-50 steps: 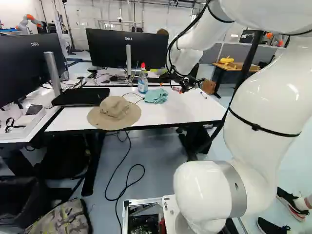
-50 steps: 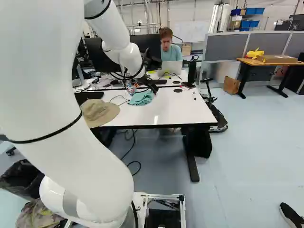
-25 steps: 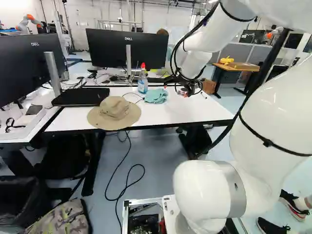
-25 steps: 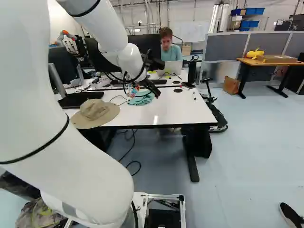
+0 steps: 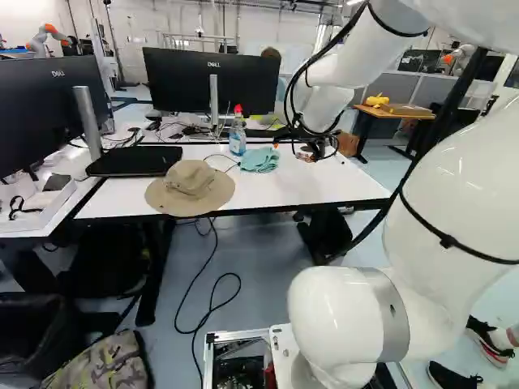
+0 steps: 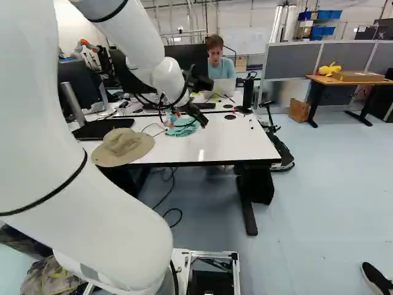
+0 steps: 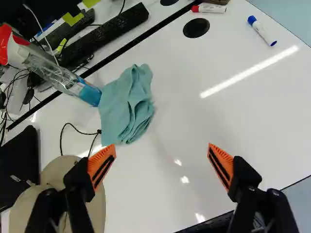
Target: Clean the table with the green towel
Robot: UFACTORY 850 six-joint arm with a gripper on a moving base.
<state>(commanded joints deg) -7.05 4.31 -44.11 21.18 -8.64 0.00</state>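
Okay, left to right across the left base view. Monitor [image 5: 53, 113] at the far left, then a flat black item [image 5: 134, 160] on the tabletop [image 5: 308, 190]. Tan sun hat [image 5: 190, 188] lies just beside that. Next, clear spray bottle [image 5: 237, 138] with red top, upright, a second monitor [image 5: 219, 73] behind it. Green towel [image 5: 259, 160] sits bunched on the tabletop just beside the bottle; black cable [image 7: 72, 125] runs near it. Hand [image 5: 306, 151] is above the tabletop, to the right of the towel. Wrist view: hand wide, orange pads [image 7: 221, 165] well apart, nothing gripped. Towel is ahead of the fingers, closer to the finger on the hat's side, not touched. Further right in the right base view: black disc [image 6: 230, 117], then blue-capped marker [image 7: 262, 30]. Red-capped marker [image 7: 209, 8] lies near the disc in the wrist view.
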